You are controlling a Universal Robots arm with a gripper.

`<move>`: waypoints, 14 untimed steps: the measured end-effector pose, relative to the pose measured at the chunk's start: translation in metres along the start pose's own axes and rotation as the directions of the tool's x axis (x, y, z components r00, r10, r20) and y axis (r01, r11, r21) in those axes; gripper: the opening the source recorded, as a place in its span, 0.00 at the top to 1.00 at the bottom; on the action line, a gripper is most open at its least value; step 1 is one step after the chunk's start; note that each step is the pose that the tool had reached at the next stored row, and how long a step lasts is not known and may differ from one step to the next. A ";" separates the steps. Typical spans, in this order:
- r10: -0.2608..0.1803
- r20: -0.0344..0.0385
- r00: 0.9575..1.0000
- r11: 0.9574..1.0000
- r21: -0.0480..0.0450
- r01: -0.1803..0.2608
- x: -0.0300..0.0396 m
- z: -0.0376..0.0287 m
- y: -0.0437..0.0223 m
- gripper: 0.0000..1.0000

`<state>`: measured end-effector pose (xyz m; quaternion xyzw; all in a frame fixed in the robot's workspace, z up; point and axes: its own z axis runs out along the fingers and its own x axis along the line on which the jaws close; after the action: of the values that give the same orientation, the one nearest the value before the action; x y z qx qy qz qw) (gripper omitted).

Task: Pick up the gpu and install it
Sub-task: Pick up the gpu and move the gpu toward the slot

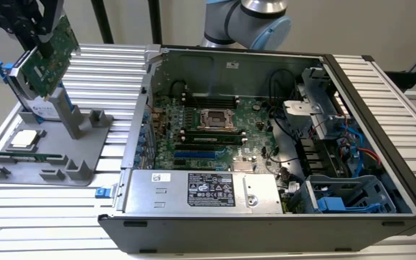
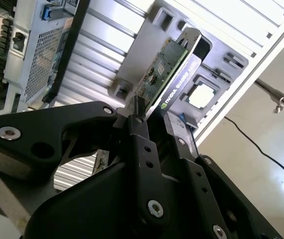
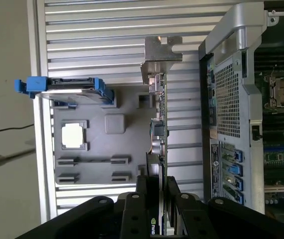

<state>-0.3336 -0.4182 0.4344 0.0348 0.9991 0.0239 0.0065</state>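
The flat green-and-black gpu card [image 1: 54,65] is clamped edgewise in the black pincer [image 1: 43,44], raised over the grey moulded holder tray [image 1: 78,147].

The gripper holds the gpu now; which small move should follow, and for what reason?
Probably carry it toward the exterior view's right. The gripper is shut on the gpu, which hangs tilted above the grey holder, apart from the open case where the motherboard lies.
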 end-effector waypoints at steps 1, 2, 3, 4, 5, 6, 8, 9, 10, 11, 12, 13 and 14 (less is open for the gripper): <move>0.000 0.000 1.000 1.000 0.000 0.000 -0.0016 0.0000 0.0001 1.00; 0.000 0.000 1.000 1.000 0.000 0.000 -0.0032 0.0000 0.0002 1.00; 0.000 -0.001 1.000 1.000 0.000 0.000 -0.0048 0.0000 0.0003 1.00; 0.000 -0.001 1.000 1.000 0.000 0.000 -0.0064 0.0001 0.0005 1.00; 0.000 -0.001 1.000 1.000 0.000 0.000 -0.0083 0.0001 0.0006 1.00; 0.000 -0.001 1.000 1.000 0.000 0.000 -0.0102 0.0001 0.0007 1.00; 0.000 -0.002 1.000 1.000 0.000 0.000 -0.0137 0.0002 0.0009 1.00; 0.000 -0.002 1.000 1.000 0.000 0.000 -0.0156 0.0002 0.0011 1.00; 0.000 -0.002 1.000 1.000 0.000 0.000 -0.0172 0.0003 0.0012 1.00; 0.000 -0.003 1.000 1.000 0.000 0.000 -0.0187 0.0002 0.0013 1.00; 0.000 -0.003 1.000 1.000 0.000 0.000 -0.0203 0.0003 0.0014 1.00; 0.000 -0.003 1.000 1.000 0.000 0.000 -0.0218 0.0003 0.0015 1.00; 0.000 -0.003 1.000 1.000 0.000 0.000 -0.0235 0.0003 0.0016 1.00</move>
<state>-0.3100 -0.4182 0.4344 0.0349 0.9991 0.0238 0.0049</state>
